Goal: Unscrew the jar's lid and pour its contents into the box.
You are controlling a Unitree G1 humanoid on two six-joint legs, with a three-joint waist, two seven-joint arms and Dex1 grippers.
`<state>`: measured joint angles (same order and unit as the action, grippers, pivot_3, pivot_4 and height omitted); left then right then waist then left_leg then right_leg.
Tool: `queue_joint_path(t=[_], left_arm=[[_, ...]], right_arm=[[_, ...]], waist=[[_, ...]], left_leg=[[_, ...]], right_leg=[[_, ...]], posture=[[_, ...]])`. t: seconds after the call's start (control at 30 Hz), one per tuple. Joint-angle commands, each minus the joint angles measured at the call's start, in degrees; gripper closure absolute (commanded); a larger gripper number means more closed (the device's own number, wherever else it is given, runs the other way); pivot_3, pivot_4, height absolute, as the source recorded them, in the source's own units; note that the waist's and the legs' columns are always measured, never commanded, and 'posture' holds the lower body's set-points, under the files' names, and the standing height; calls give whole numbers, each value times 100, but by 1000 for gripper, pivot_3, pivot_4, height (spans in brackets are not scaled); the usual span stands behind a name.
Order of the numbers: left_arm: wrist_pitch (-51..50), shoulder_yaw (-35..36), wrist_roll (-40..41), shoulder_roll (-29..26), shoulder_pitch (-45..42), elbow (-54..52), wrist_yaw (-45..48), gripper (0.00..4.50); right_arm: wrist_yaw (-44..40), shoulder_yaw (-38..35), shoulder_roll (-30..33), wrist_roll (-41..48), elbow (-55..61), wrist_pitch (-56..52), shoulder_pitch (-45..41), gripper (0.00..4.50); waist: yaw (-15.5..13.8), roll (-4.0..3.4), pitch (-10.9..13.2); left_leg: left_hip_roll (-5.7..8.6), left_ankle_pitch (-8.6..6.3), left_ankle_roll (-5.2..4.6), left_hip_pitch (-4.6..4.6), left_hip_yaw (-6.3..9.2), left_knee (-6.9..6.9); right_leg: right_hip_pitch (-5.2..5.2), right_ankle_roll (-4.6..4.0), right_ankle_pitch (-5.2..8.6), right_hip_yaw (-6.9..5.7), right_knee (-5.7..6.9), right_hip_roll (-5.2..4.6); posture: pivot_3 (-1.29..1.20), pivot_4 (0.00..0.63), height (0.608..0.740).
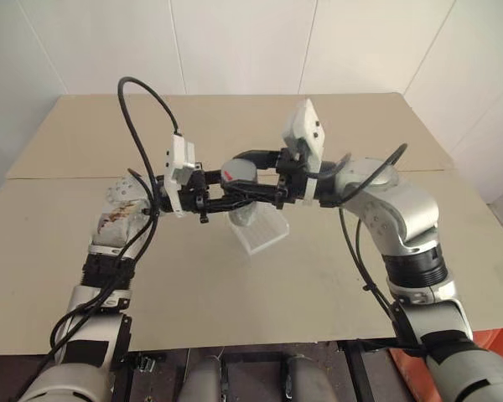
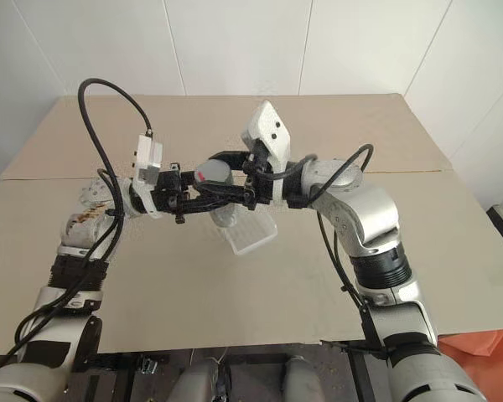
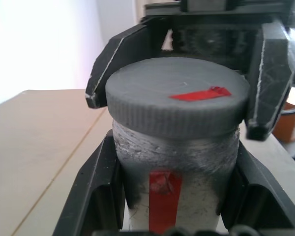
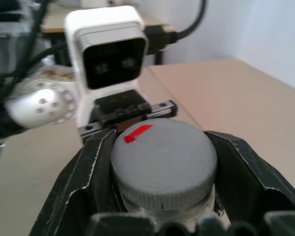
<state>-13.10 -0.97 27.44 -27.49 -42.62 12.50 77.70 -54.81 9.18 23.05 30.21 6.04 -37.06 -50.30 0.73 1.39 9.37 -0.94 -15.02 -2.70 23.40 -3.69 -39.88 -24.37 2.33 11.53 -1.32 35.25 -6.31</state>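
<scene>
Desk (image 1: 235,293) first: wide beige top, carrying the box. I use the jar as my landmark. The clear plastic box (image 1: 264,232) sits on the desk directly below the jar, slightly toward my right arm's side; it looks empty, no brown bits visible in it.

My left pincer (image 1: 226,203) is clamped on the jar (image 3: 174,189) around its whitish body, fingers on both sides just under the lid, holding it upright in the air above the box. Red label strip faces the left wrist view. My right pincer (image 4: 163,167) comes in from the opposite side and is closed on the lid (image 4: 163,164), one black finger pressed against each side of the ribbed grey rim. Red mark on the lid top is visible. Lid looks fully seated on the jar, no gap I can make out.

Contents: can't see them through the jar wall.

Step in hand, as I judge it: start of the unscrew, both grips set, lid still on. Next move calls for twisting the right wrist to turn the lid while the left keeps the jar from spinning; likely several regrips. Then lift the lid clear and tip the jar over the box.
</scene>
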Motion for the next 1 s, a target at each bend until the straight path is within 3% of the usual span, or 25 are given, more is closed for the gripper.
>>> queue_joint_path(t=[0.03, 0.13, 0.3, 0.43, 0.5, 0.8, 1.0], left_arm=[[-39, -96, 209, -187, -212, -129, 686, 2483], [59, -204, 223, -256, -292, -78, 1105, 2483], [94, -201, 203, -185, -308, -126, 1057, 2483], [94, -149, 168, -178, -168, -182, 898, 2483], [107, -111, 131, -194, -92, -168, 772, 2483], [267, 45, -70, -127, 157, 39, 98, 2483], [310, 26, -172, 81, 67, 203, -238, 2483]], right_arm=[[-2150, 43, 48, 471, -404, 1014, -281, 1742], [-3455, 256, -109, 477, -1315, 1436, -756, 1742], [-3700, 448, -495, -102, -2768, 2369, -1381, 1742], [-3272, 294, -558, -362, -2907, 2404, -1356, 477], [-3116, 137, -436, -388, -2588, 2379, -1121, 26], [-868, -573, 410, -451, 177, 1132, 484, 26], [688, -474, 71, -317, 1425, -104, 494, 26]], waist=[[-6, -1, 0], [1, -1, 1], [57, -2, 1], [34, -3, 2], [0, -3, 2], [-87, -3, 2], [-2, -3, 2]], left_leg=[[0, 0, 0, 1, 0, 0], [1, -1, -1, 1, -1, -1], [-5, 2, 3, -14, 0, 2], [-5, 3, 5, -8, 1, 2], [-3, 4, 6, 0, 0, 0], [1, 4, 6, 8, 4, -5], [0, 4, 7, -2, 4, -3]], right_leg=[[0, 0, 0, -1, -2, 0], [2, 1, 0, 1, -3, 0], [2, 0, 0, 5, 8, 6], [-3, 1, 0, 6, 13, 6], [-11, 1, 0, 7, 13, 4], [-11, 0, 0, -6, 14, -6], [-11, 0, 0, 1, 28, -3]], posture=[[0, 150, 740], [0, 150, 740], [0, 150, 740], [0, 150, 740], [0, 150, 740], [0, 150, 740], [0, 150, 740]])
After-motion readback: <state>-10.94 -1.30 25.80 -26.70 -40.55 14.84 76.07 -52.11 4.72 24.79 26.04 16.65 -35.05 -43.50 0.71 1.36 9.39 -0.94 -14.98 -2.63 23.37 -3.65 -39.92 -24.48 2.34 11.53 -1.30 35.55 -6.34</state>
